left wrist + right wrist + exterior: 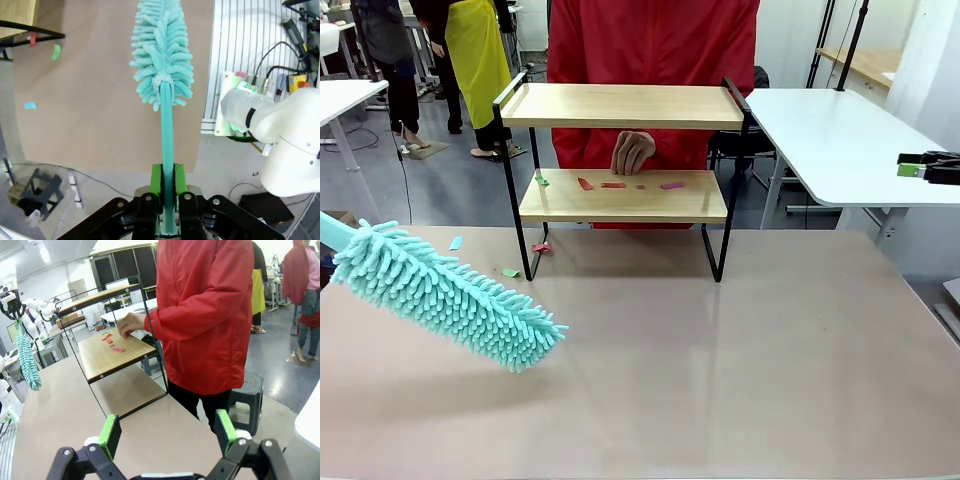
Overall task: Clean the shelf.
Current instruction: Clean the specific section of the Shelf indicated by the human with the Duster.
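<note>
The shelf is set at the far middle of the brown table, w/ red, pink and green paper scraps strewn on its lower board; a person's hand is held at that board's far edge, though contact can't be made out. The handle of a teal fluffy duster is clamped betw. the green pads of the left gripper, and its head is held low over the table's front left, well apart from the shelf. The right gripper is kept w/ jaws spread wide, off to the table's right, and a few stray bits are seen by the shelf's left foot.
</note>
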`<state>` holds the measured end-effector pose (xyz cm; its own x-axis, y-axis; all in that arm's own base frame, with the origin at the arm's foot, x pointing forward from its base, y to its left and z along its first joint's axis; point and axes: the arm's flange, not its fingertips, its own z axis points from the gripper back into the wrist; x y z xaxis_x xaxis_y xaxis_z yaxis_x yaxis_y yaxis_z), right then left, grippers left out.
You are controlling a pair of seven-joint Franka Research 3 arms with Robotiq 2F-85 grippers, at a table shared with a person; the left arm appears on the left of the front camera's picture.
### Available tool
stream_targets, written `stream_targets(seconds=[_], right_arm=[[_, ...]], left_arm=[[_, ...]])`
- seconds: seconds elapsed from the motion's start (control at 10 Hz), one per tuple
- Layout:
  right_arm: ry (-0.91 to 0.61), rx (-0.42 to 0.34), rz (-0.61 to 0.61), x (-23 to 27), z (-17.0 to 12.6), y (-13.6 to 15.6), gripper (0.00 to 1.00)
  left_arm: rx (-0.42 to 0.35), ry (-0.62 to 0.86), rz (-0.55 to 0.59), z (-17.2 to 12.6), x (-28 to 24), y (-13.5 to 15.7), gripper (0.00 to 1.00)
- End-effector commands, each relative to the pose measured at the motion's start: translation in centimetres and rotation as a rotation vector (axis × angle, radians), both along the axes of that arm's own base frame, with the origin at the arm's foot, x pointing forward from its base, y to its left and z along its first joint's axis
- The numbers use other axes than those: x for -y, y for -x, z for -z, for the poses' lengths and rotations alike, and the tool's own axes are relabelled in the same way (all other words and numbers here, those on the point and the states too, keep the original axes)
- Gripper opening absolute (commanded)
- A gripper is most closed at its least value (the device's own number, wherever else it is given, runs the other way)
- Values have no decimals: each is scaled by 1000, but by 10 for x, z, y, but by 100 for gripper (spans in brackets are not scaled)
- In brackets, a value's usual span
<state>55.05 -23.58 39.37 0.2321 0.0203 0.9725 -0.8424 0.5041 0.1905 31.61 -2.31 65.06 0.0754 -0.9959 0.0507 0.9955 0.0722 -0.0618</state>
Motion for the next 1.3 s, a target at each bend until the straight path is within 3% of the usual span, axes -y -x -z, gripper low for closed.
stream_targets(seconds=[0.0,0.3,0.5,0.8,0.9,1.1,1.2], right_arm=[[3,4,-3,-1,-3,-1,100],[3,4,-3,-1,-3,-1,100],[3,4,-3,-1,-3,-1,100],[3,4,-3,-1,-3,-1,100],[3,4,-3,-1,-3,-1,100],[3,4,-3,-1,-3,-1,100],[3,4,-3,-1,-3,-1,100]], left_arm=[[-5,0,4,-6,-3,0,13],[0,0,0,0,0,0,13],[38,195,72,5,8,-16,13],[108,460,109,28,21,-3,13],[139,589,93,31,37,-4,13],[181,645,29,21,76,-2,13],[198,648,-55,14,98,7,13]])
